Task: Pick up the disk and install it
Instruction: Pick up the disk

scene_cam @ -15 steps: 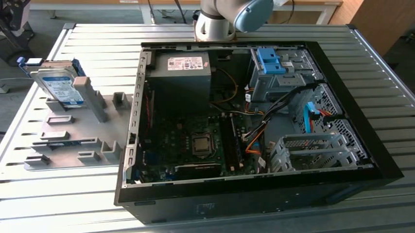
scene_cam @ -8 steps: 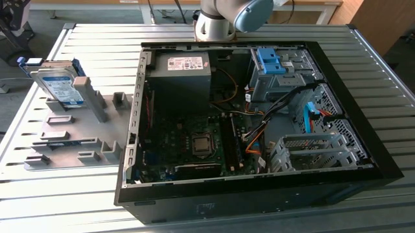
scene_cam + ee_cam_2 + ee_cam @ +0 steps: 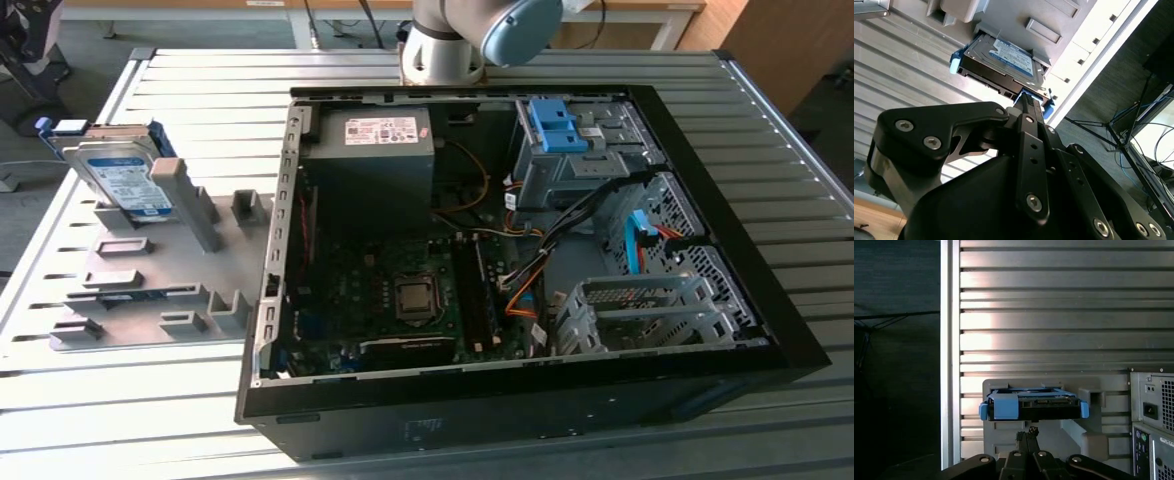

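a ribbed silvery metal table (image 3: pixel 534 70) carries an open black computer case (image 3: pixel 534 420). on the exterior view's left of that case, a flat grey fixture plate (image 3: pixel 147 260) holds the silver rectangular disk with blue side rails (image 3: pixel 127 175), propped on edge. in both wrist views the black gripper (image 3: pixel 1029 431) (image 3: pixel 1026 100) has its fingers pressed together on nothing, near the disk's edge. past the table's rim lies dark grey floor (image 3: pixel 1104 85) with loose cables (image 3: pixel 1149 130).
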{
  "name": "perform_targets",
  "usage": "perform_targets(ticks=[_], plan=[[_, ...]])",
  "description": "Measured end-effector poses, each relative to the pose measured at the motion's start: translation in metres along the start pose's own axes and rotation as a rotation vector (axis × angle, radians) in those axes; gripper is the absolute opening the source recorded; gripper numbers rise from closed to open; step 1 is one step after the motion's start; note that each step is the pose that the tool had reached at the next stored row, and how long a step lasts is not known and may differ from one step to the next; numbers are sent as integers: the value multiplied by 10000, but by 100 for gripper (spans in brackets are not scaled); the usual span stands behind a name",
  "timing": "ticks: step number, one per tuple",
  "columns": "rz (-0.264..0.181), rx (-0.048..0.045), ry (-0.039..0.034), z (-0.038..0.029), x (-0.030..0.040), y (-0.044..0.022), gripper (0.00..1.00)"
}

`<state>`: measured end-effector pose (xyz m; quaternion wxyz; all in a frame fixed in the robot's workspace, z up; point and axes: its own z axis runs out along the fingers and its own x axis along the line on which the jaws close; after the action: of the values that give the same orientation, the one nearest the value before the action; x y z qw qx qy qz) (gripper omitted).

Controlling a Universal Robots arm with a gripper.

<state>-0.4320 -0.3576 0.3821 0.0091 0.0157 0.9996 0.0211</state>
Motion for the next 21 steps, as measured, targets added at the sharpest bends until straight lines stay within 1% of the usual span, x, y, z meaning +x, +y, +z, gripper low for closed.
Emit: perform_targets(ticks=[12,14,18,21], plan=[[-38,1,2,0,0,0,11],[-292,-3,14,0,1,0,11],[-1023,-10,43,5,1,0,11],[-1473,20,63,6,1,-1,11]])
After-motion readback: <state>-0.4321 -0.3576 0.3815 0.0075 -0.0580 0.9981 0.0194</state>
